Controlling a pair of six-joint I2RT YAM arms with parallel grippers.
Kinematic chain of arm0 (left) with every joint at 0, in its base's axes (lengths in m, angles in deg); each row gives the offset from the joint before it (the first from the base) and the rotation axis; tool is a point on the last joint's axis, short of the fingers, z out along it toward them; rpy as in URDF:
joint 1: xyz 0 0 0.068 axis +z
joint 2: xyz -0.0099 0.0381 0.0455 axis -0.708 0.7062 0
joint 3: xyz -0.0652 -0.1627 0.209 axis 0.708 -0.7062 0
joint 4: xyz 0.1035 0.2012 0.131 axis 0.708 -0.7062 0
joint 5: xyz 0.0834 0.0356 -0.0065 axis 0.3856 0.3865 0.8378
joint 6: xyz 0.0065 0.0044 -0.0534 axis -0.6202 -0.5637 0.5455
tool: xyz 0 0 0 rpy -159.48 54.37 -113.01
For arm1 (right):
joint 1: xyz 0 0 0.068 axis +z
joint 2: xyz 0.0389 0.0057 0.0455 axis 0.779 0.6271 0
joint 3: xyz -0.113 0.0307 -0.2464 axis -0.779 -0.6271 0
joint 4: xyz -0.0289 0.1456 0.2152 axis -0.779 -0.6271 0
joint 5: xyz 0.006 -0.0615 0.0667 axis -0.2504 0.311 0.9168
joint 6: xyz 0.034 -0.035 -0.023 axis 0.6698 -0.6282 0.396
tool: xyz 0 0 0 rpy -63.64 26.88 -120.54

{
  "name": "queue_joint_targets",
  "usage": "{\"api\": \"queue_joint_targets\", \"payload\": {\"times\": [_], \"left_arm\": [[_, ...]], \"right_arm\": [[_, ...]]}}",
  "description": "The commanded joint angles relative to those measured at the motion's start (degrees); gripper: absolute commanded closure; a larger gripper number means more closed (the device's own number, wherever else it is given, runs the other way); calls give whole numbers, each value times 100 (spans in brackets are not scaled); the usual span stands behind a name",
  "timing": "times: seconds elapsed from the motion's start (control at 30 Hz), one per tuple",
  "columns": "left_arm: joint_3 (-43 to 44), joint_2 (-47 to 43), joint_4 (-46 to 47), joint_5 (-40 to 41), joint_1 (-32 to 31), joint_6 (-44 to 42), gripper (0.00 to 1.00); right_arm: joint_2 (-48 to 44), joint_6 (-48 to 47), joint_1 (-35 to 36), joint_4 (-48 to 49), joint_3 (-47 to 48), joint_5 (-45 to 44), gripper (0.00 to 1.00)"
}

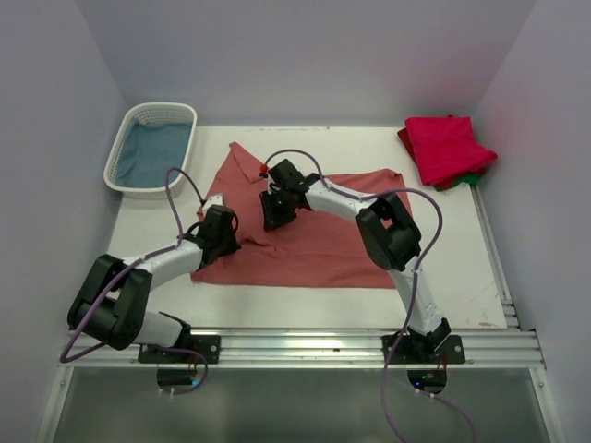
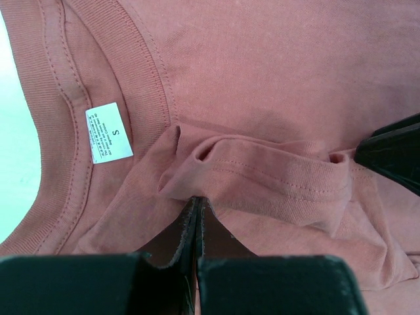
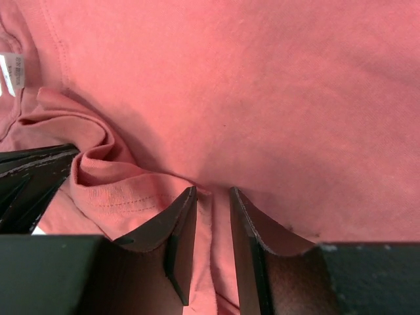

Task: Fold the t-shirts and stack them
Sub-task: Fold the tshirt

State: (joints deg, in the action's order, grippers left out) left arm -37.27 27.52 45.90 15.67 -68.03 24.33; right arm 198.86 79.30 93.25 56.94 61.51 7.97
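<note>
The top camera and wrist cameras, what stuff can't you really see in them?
Top view: the green shirt is only a sliver; the crimson-pink shirt lies on it.
Top view: something blue lies in the basket, too small to tell what.
Left wrist view: the label shows an S; the rest is too small.
Both wrist views: the salmon-red shirt runs off the edges, so its shape is cut off.

Top view: bright, even, diffuse light from above; only faint soft shadows laid on the salmon-red t-shirt (image 1: 305, 249). Wrist views: weave and stitching rendered sharp, darker shadow pooled under the folds, bottom edge underexposed to near black. Table (image 2: 10, 131) strip washed out in left wrist view.
</note>
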Motion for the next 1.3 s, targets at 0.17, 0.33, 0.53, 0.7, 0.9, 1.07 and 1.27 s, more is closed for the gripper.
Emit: {"api": "queue_joint_targets", "payload": {"times": [0.17, 0.33, 0.53, 0.7, 0.9, 1.07, 1.27], "left_arm": [[-43, -130, -171, 144, -7, -17, 100], [-61, -113, -179, 162, -7, -8, 100], [-105, -104, -170, 188, -7, 1, 100], [-96, -60, -144, 188, -7, 10, 100], [-113, -51, -118, 180, -7, 27, 100], [-105, -42, -118, 188, -7, 27, 100], [-122, -16, -92, 188, -7, 36, 100]], "right_arm": [[-115, -62, 19, -75, -143, -248, 80], [-106, -27, 19, 30, -258, -107, 98], [-202, 0, 28, 48, -337, -107, 100], [-334, -18, 19, -39, -276, -125, 77], [-475, -18, 28, -40, -284, -134, 73], [-449, 17, 45, -40, -284, -63, 78], [-528, -27, 151, -57, -275, -46, 81]]}}
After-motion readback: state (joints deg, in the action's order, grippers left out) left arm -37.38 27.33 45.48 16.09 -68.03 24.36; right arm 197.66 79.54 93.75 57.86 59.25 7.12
